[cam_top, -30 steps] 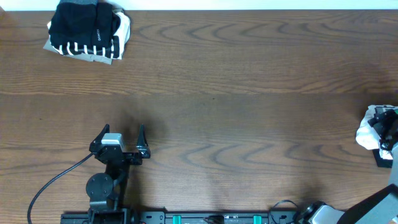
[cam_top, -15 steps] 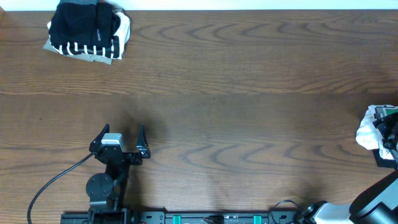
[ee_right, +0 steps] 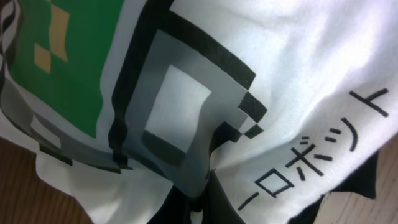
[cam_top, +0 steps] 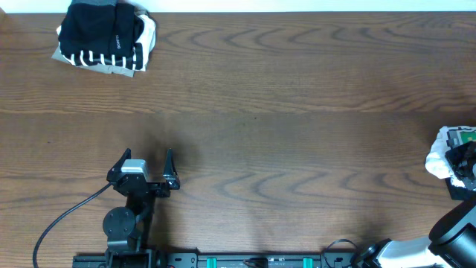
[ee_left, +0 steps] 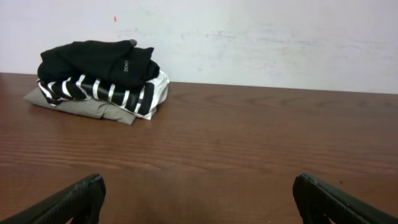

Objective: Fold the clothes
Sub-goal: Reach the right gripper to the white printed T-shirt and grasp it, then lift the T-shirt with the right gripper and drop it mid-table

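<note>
- Since the earlier overhead frame, the right arm (cam_top: 452,232) has swung further into view at the near right edge, far across the table (cam_top: 297,89) from the folded stack (cam_top: 104,36). The green print (cam_top: 465,135) on the white T-shirt (cam_top: 440,158) now shows more.
- Overhead: the right gripper (cam_top: 465,159) sits on the bunched shirt, at the table end opposite the stack. The left gripper (cam_top: 148,155) rests nearer the stack on the front side, jaws spread and holding nothing, its wrist pointing toward the back edge.
- Left wrist: both fingers (ee_left: 69,201) stand wide apart over bare wood, and the stack (ee_left: 98,76) lies ahead to the left. It has black on top, striped below and beige at the bottom.
- Right wrist: the camera is pressed close to the shirt (ee_right: 298,56), with the print (ee_right: 62,56) and dark lettering (ee_right: 311,158) filling the view. Cloth puckers toward a dark shape at the bottom centre, and the jaws are clamped on it.
- My judgement is that the step is fetching the shirt. It would go best by pinching one layer near an edge and dragging it well clear of the stack so it can be spread flat.
</note>
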You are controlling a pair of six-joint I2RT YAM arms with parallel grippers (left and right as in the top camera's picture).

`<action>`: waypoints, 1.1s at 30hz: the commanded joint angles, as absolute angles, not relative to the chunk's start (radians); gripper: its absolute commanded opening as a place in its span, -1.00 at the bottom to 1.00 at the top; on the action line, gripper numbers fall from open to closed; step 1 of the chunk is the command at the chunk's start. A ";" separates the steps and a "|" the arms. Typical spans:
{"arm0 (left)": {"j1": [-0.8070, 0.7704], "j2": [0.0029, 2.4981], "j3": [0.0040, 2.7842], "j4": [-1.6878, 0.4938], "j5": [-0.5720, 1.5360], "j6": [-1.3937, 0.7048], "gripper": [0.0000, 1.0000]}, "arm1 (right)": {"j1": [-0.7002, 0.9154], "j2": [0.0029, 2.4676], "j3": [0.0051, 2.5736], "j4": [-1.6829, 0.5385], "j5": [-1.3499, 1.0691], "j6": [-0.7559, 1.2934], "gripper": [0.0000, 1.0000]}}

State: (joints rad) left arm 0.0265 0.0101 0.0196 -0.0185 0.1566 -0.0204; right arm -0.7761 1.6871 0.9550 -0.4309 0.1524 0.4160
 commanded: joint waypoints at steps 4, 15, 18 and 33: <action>0.033 0.004 0.004 -0.052 0.168 -0.004 0.96 | -0.785 1.577 1.037 -0.476 0.109 0.418 -0.98; 0.033 0.004 0.004 -0.052 0.168 -0.004 0.96 | -0.738 1.244 1.087 -0.323 -0.527 0.611 -0.97; 0.033 0.004 0.004 -0.052 0.168 -0.004 0.96 | -0.659 1.191 1.087 -0.273 -0.650 0.666 -0.97; 0.033 0.004 0.004 -0.052 0.168 -0.004 0.96 | -0.041 1.260 1.084 -0.288 -0.715 0.664 -0.97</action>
State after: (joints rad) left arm 0.0265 0.0101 0.0196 -0.0185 0.1566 -0.0204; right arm -0.1226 1.2537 1.0683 -0.2939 -0.6987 0.6556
